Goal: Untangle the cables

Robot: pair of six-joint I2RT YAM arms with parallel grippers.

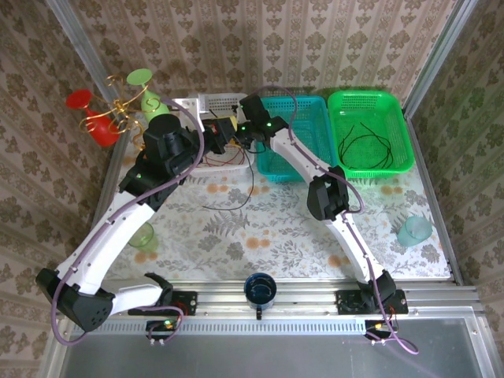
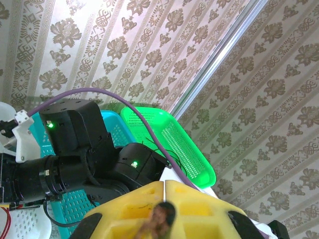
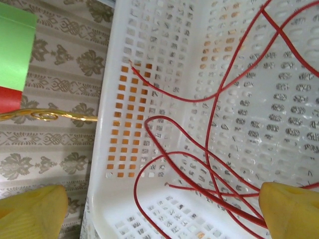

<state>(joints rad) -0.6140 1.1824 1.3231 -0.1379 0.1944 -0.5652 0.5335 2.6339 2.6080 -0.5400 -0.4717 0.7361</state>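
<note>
Yellow pads [image 3: 30, 211] of the right gripper [image 3: 159, 214] sit at 7 and 5 o'clock of its wrist view, spread wide with nothing between them, poised over the white basket [image 3: 149, 50] where red cable [image 3: 219, 94] lies in loose crossing loops. Whether that red is one length or several I cannot tell. Seen from above, the white basket is at 11 o'clock on the table [image 1: 276, 236], with a teal basket [image 1: 303, 101] at 12 and a green basket [image 1: 370, 94] at 1: three baskets. Black cable [image 1: 366, 146] rests in the green one, and another black strand [image 1: 228, 206] trails on the table below the white basket. The left gripper [image 2: 165, 209] is closed, pads meeting; something dark and blurred sits at the seam, too unclear to name. Such cable looks light, limp and thin, likely to slip and to drag its neighbours, so I would pinch a single free strand away from any crossing. Three cups stand on the table: green [image 1: 143, 235] at 9, teal [image 1: 413, 230] at 3, blue [image 1: 260, 290] at 6.
</note>
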